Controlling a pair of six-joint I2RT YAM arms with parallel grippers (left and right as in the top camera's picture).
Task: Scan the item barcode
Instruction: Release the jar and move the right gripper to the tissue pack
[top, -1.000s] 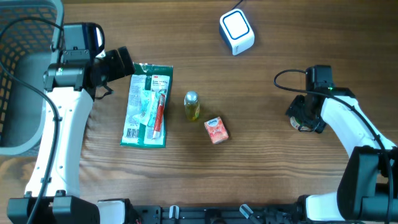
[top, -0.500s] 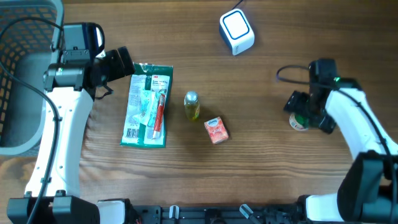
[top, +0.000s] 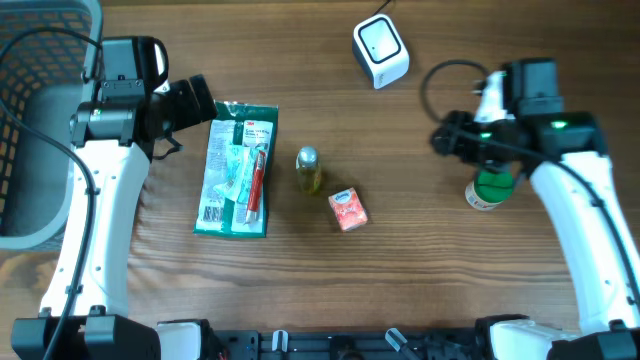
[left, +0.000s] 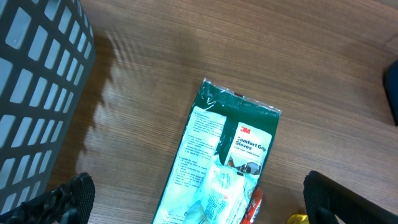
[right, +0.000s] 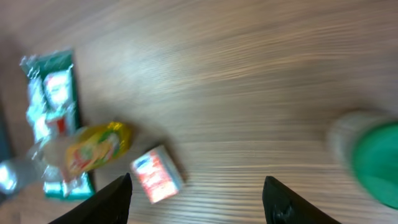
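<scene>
A white barcode scanner (top: 381, 50) sits at the back of the table. Near the middle lie a green glove packet (top: 238, 168), a small yellow bottle (top: 309, 170) and a red box (top: 348, 209). A green-lidded jar (top: 489, 187) stands at the right, free of any grip. My right gripper (top: 447, 140) hovers open and empty left of the jar; its view shows the red box (right: 157, 175), the yellow bottle (right: 96, 147) and the blurred jar (right: 373, 158). My left gripper (top: 203, 100) hangs open over the packet's (left: 219, 163) top end, holding nothing.
A grey mesh basket (top: 30, 120) fills the far left edge and shows beside the packet in the left wrist view as a basket wall (left: 37, 93). The scanner's cable runs off the back edge. Bare wood lies between the red box and the jar.
My right gripper has left the green-lidded jar and swung up and to the left. The jar stays standing where it was. The left arm has not moved.
</scene>
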